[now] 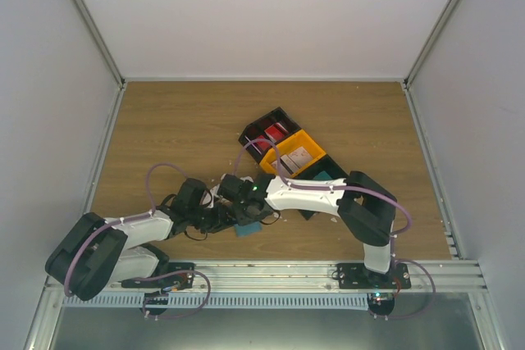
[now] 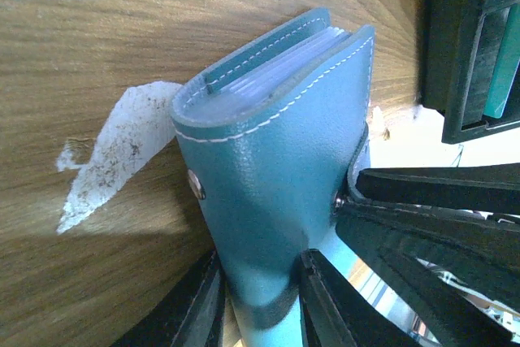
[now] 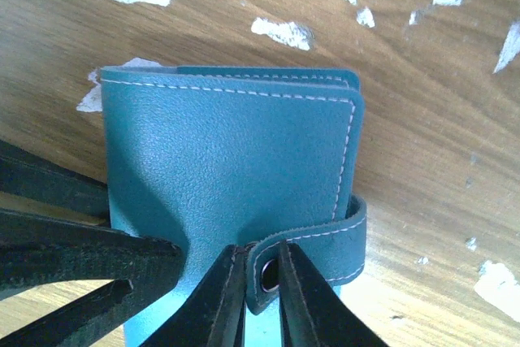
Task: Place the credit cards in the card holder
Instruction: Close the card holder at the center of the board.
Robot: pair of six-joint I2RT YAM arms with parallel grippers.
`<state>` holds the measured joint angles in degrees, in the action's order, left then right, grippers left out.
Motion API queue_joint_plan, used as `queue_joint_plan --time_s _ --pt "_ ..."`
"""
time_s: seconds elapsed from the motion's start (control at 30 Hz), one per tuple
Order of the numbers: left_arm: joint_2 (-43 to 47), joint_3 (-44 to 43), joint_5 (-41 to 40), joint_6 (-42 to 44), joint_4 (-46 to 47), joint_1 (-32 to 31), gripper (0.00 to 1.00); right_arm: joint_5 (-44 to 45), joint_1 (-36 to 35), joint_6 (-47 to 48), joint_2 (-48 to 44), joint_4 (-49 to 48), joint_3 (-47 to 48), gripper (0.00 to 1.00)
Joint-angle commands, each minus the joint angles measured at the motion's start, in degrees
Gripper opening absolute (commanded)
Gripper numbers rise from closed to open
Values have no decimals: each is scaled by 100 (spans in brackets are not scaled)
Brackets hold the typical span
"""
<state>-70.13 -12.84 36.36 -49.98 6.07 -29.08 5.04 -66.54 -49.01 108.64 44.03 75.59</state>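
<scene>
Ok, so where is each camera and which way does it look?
Top: high behind the robot, looking down on the table; left arm and right arm show.
Left wrist: on the left arm, low, looking along the left gripper at the holder it clamps.
Right wrist: on the right arm, looking down past the right gripper, part open at the holder's strap.
Shared: both wrist views show the same holder and the other gripper.
</scene>
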Motion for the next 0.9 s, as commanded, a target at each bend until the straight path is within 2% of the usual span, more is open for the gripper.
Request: queue_joint_plan --time_s 0.0,0.07,0.4,0.67,0.87 --pt "-12 113 -135 119 59 26 29 -37 -68 -243 -165 -87 -150 17" --pt "-1 161 -138 111 98 25 29 -47 -64 -268 -185 -82 -175 19" --pt "-49 185 -185 136 121 19 28 -16 -70 -351 -369 -39 -220 9" --pt "-21 216 -207 118 132 27 28 28 -69 -392 -414 -49 -246 10" --pt "17 229 -217 124 113 25 28 79 -65 -431 -337 -30 -234 1"
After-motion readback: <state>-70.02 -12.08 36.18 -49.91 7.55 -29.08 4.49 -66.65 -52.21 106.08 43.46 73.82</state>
